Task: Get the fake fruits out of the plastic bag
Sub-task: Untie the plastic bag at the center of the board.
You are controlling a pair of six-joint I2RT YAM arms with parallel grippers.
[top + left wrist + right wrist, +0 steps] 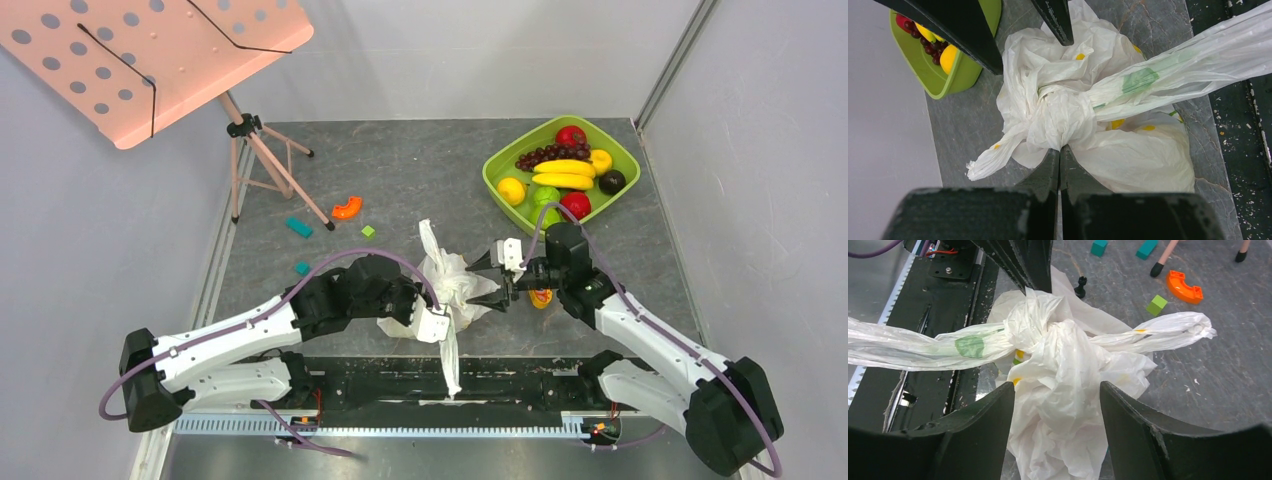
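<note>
- Near edge: one twisted handle [452,368] of the bag [452,282] trails over the black base plate [380,385] between the two arm bases. A green print shows on it.
- Left claw [1059,152]: fingers pressed together, tips against the bag's knot [1063,117]. Whether any film is pinched between them cannot be told.
- Bag: lies crumpled on the tabletop, near the middle of the near edge and between the two claws. It is knotted shut. The second handle [430,240] points toward the far edge.
- Fruits [1118,123]: inside the bag, hidden by the film. Number and kind cannot be told.
- Right claw [1057,387]: jaws apart, astride the bag's bunched right side. Film fills the gap and touches both inner faces.
- Loose fruit [541,298]: small, red and yellow, on the tabletop just right of the right claw and partly hidden by the arm.
- Left of the bag, mid-table: two teal blocks [299,227], a green cube [368,231] and an orange curved block [346,208], well apart from one another.
- Far right corner: green tray [492,172] holding bananas [563,174], dark grapes [548,154] and round red, yellow, green and dark pieces.
- Far left corner: pink perforated music stand [150,60] on a tripod, its feet on the tabletop.
</note>
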